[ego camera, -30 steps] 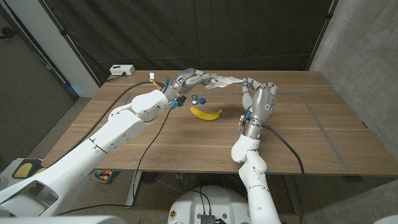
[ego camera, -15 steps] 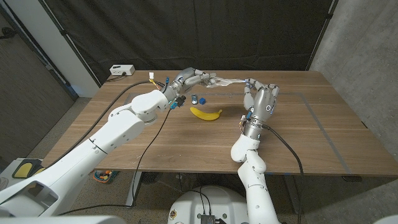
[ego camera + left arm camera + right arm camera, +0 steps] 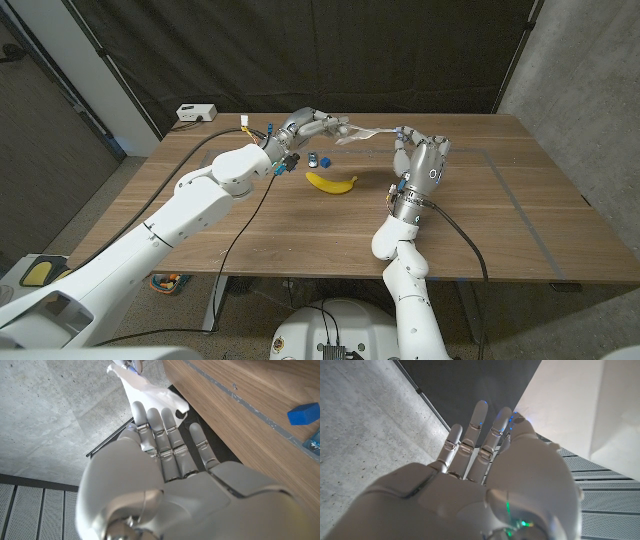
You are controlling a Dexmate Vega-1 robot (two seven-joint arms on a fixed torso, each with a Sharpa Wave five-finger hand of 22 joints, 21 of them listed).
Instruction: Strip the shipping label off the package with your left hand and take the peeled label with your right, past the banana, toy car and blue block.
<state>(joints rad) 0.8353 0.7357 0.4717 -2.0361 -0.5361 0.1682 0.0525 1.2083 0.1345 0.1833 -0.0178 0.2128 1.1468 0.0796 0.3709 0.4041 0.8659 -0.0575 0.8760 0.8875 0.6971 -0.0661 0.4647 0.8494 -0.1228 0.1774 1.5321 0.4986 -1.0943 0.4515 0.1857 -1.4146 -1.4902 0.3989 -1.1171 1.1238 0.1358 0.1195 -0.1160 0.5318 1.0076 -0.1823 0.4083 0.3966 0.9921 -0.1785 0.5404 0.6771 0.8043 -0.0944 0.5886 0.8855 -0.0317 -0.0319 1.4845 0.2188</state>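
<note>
White and crumpled, the package [image 3: 357, 131] hung in the air between the two hands, above the far part of the wooden table [image 3: 480, 220]. The left hand [image 3: 308, 125] gripped its near end, fingers closed round the plastic; in the left wrist view the fingers [image 3: 165, 435] ran up along the package [image 3: 150, 392], which fanned out past the fingertips. The right hand [image 3: 420, 158] stood upright at the package's other end, back toward the camera, its fingertips up at the edge of the white sheet. Whether those fingers actually pinched the sheet I could not tell; in the right wrist view the fingers [image 3: 480, 435] lay straight and close together, with a pale sheet [image 3: 565, 405] just beside them, touching or nearly so. A label could not be told apart from the rest of the package in any view.

Just below the left hand, on the table, stood the toy car [image 3: 313, 159] with the blue block [image 3: 326, 161] touching or just beside it. The left wrist view caught the block [image 3: 303, 414] on the wood near the grey tape line. The banana [image 3: 331, 182] lay nearer the robot than those two, between the two forearms and apart from both hands. Well beyond the left arm, at the table's far corner, sat a small white box [image 3: 196, 112] with a cable.
</note>
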